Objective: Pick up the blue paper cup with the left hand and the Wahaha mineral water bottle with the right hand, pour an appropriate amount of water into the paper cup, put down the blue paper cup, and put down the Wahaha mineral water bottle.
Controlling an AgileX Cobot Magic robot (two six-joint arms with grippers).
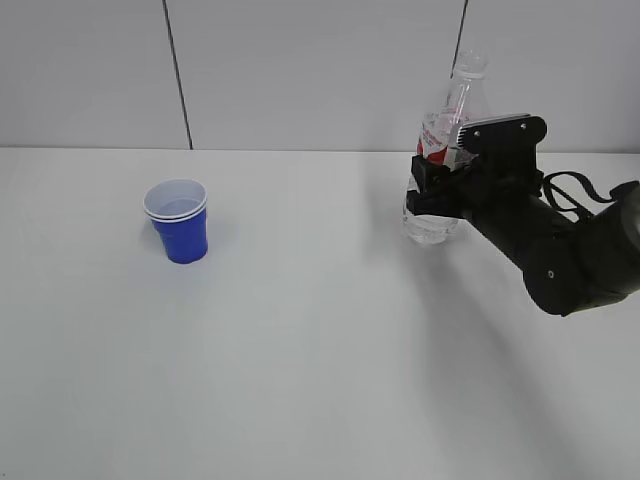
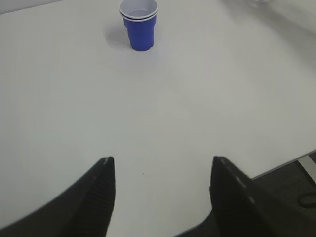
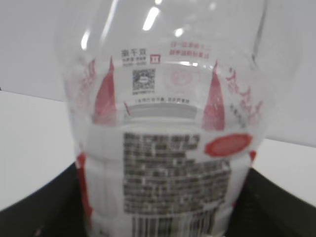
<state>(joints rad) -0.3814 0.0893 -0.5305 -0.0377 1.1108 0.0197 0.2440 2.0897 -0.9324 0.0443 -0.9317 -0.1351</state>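
Note:
The blue paper cup stands upright on the white table at the left, white inside, with a doubled white rim. In the left wrist view it is far ahead of my left gripper, which is open and empty over the table. The left arm does not show in the exterior view. The Wahaha mineral water bottle is held just above the table at the right, capless. My right gripper is closed around its lower body. In the right wrist view the label fills the frame, with black fingers on both sides.
The table's front edge shows at the lower right of the left wrist view, with dark floor beyond. A grey panelled wall stands behind the table. Bare tabletop lies between cup and bottle.

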